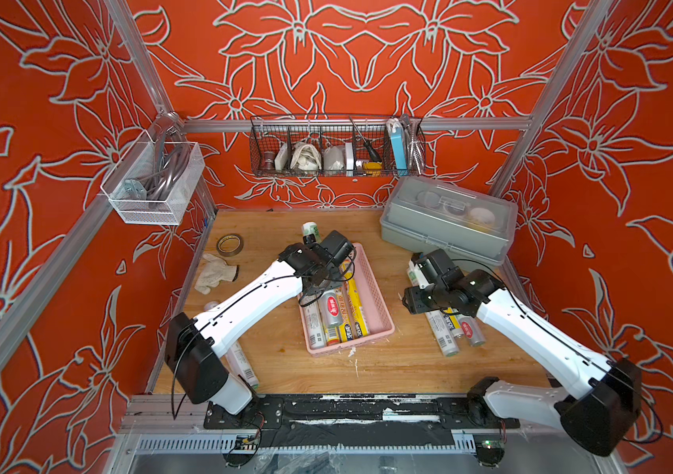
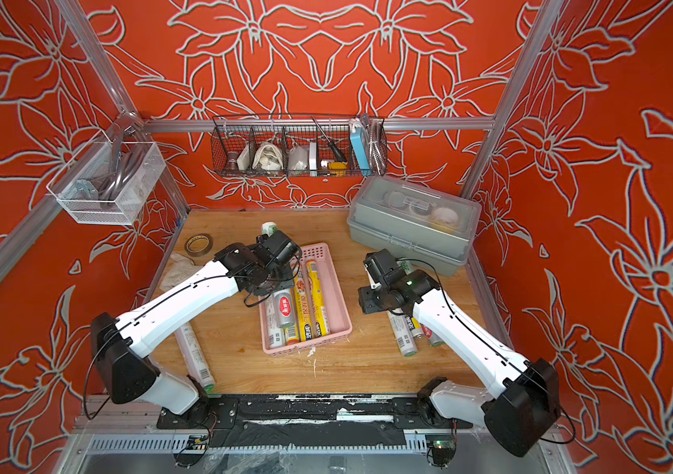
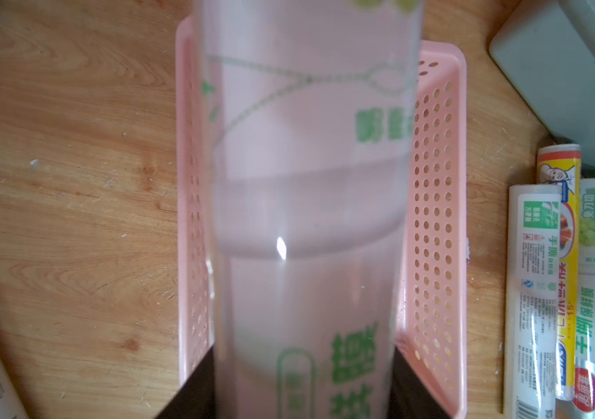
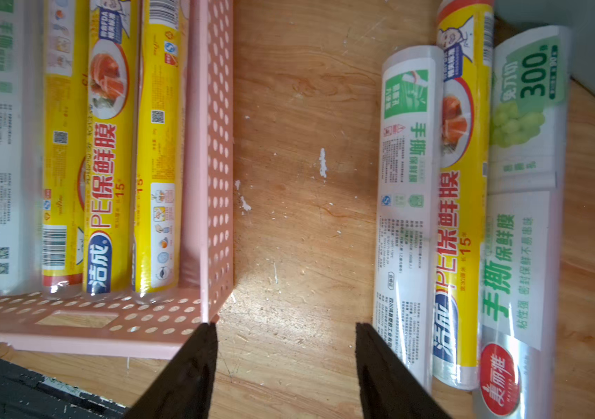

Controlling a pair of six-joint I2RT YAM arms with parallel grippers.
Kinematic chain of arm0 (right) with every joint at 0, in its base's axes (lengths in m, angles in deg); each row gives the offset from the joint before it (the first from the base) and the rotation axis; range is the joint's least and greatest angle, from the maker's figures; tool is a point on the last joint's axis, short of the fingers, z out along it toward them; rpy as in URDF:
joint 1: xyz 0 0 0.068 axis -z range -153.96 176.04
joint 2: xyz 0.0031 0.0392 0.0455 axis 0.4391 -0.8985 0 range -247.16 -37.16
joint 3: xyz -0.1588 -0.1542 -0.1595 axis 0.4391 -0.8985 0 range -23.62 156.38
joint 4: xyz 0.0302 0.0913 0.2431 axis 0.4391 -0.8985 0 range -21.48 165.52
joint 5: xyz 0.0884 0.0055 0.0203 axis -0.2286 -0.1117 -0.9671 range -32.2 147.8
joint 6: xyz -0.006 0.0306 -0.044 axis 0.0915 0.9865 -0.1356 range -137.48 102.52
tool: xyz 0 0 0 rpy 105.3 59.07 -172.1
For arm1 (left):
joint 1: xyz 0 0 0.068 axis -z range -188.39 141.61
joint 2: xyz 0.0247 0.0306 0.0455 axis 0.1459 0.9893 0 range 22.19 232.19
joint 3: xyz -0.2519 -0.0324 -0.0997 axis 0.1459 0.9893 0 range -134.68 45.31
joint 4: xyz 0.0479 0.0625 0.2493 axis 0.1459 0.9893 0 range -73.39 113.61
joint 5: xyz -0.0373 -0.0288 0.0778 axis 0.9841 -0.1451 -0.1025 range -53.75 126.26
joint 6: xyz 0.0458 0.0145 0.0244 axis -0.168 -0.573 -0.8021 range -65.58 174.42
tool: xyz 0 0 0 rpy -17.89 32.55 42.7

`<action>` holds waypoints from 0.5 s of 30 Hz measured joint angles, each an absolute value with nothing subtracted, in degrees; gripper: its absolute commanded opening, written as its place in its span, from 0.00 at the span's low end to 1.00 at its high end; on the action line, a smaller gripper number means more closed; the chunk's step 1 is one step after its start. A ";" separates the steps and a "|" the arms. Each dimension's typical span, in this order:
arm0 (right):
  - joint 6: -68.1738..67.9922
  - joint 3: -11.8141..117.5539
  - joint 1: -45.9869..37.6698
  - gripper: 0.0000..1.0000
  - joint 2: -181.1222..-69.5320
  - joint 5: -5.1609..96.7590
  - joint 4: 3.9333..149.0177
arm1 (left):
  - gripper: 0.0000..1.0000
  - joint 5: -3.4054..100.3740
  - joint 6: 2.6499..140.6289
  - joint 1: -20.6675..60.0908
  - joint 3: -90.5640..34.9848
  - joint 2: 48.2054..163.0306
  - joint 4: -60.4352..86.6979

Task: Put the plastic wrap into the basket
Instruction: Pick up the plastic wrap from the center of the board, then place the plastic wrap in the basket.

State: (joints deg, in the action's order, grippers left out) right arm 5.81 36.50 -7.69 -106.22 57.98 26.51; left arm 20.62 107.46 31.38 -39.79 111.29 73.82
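My left gripper is shut on a white-green roll of plastic wrap, held lengthwise above the far end of the pink basket. The roll's far end sticks out beyond the gripper. Several rolls lie side by side in the basket. Three more rolls lie on the wood right of it. My right gripper hangs open over bare wood between basket and those rolls. Another roll lies under my left arm.
A brown tape ring and a white glove lie at the back left. A grey lidded box stands at the back right. A black wire basket and a white mesh basket hang on the walls.
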 measured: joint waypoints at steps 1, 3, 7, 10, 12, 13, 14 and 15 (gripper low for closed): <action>5.70 36.23 -7.17 0.61 -106.09 57.98 26.51 | 0.35 20.86 107.78 31.56 -40.24 112.25 73.45; 5.53 35.93 -6.27 0.62 -105.89 58.07 26.49 | 0.36 21.27 108.53 31.97 -41.21 114.13 72.73; 5.33 35.45 -5.20 0.62 -105.24 58.46 26.55 | 0.36 22.23 109.68 32.87 -43.06 118.13 71.14; 5.09 35.23 -4.50 0.62 -104.89 58.81 26.58 | 0.36 22.96 110.08 33.33 -43.92 121.08 69.67; 4.85 35.16 -4.00 0.62 -104.86 58.97 26.62 | 0.36 23.41 110.08 33.55 -44.29 122.79 68.77; 4.65 35.05 -3.74 0.62 -104.84 59.01 26.64 | 0.36 23.63 110.06 33.61 -44.66 123.86 68.32; 4.48 34.99 -3.52 0.62 -104.80 59.03 26.64 | 0.36 23.85 110.03 33.68 -45.05 124.84 67.92; 4.39 34.88 -3.41 0.62 -104.73 59.03 26.66 | 0.36 24.18 110.03 33.72 -45.56 125.98 67.59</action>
